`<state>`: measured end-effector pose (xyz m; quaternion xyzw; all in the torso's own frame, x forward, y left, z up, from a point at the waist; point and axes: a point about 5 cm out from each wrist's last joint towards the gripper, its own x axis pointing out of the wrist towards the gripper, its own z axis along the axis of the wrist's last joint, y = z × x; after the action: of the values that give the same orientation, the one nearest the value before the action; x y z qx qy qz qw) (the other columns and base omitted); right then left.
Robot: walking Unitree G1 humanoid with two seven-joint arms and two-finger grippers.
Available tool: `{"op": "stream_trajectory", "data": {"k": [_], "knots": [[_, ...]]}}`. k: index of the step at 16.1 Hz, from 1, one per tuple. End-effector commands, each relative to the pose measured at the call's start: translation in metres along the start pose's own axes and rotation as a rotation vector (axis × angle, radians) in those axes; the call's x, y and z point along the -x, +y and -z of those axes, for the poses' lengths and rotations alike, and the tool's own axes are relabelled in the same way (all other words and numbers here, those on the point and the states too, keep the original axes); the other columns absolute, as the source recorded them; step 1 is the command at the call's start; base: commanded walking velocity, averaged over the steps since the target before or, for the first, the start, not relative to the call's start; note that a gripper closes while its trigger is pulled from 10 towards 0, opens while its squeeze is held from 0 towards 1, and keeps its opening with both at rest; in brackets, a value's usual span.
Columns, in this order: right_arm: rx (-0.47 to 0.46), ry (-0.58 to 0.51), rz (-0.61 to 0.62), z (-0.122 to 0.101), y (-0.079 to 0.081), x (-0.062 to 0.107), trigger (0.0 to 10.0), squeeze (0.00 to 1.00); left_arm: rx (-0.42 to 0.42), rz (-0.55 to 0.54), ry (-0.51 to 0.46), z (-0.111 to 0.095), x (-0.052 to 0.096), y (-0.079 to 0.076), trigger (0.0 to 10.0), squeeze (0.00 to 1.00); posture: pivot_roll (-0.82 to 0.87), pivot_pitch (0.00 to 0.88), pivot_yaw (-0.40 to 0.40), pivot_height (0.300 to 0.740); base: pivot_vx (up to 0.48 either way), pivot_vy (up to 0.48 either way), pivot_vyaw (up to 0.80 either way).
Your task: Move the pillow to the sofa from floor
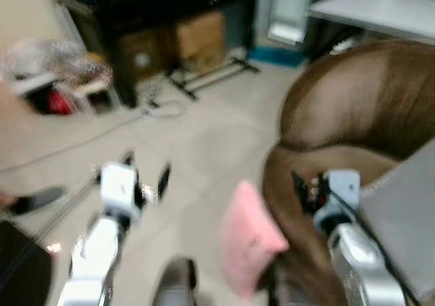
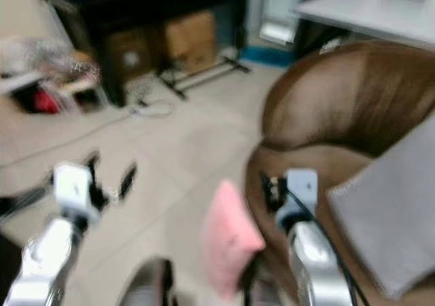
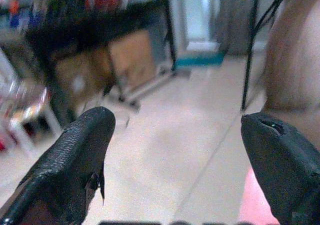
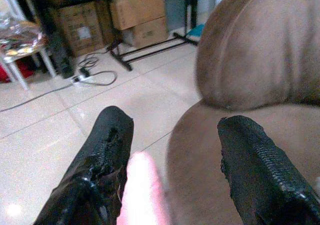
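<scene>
A pink pillow [image 1: 248, 241] stands on edge on the tiled floor, leaning against the front of the brown sofa [image 1: 353, 109]. My right gripper [image 4: 178, 121] is open, held above the sofa's seat edge, and the pillow's top [image 4: 142, 190] shows just below, between its fingers. Further left, my left gripper [image 1: 145, 170] hangs open over bare floor with nothing in it. In the left wrist view the pillow [image 3: 257, 205] is a pink patch by one finger. The head views are blurred.
A grey cushion [image 1: 408, 211] lies on the sofa seat. A black shelf with cardboard boxes [image 1: 197, 37] stands at the back, with a cable [image 1: 160, 109] on the floor before it. A white table [image 1: 374, 7] is back right. A dark shoe [image 1: 37, 200] is at left.
</scene>
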<state>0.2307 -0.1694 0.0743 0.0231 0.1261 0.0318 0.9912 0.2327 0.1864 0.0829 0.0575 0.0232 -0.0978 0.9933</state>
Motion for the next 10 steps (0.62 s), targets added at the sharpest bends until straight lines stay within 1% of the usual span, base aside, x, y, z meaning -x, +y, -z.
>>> {"op": "stream_trajectory", "data": {"k": [1, 8, 10], "knots": [[-0.005, -0.003, -0.019, -0.0010, 0.0060, -0.0021, 10.0, 0.00, -0.012, -0.025, -0.044, -0.0108, -0.0043, 0.0081, 10.0, 0.00, -0.07, 0.000, 0.066, 0.622, 0.000, 0.000, 0.00], [-0.008, -0.003, -0.004, -0.0001, 0.0044, -0.0044, 10.0, 0.00, -0.014, -0.050, -0.056, -0.0094, -0.0024, 0.0127, 10.0, 0.00, -0.07, 0.000, 0.065, 0.622, 0.000, 0.000, 0.00], [-0.017, -0.006, -0.012, -0.0005, 0.0054, -0.0042, 10.0, 0.00, -0.015, -0.051, -0.059, -0.0097, -0.0029, 0.0128, 10.0, 0.00, -0.07, 0.000, 0.067, 0.602, 0.000, 0.000, 0.00]]}}
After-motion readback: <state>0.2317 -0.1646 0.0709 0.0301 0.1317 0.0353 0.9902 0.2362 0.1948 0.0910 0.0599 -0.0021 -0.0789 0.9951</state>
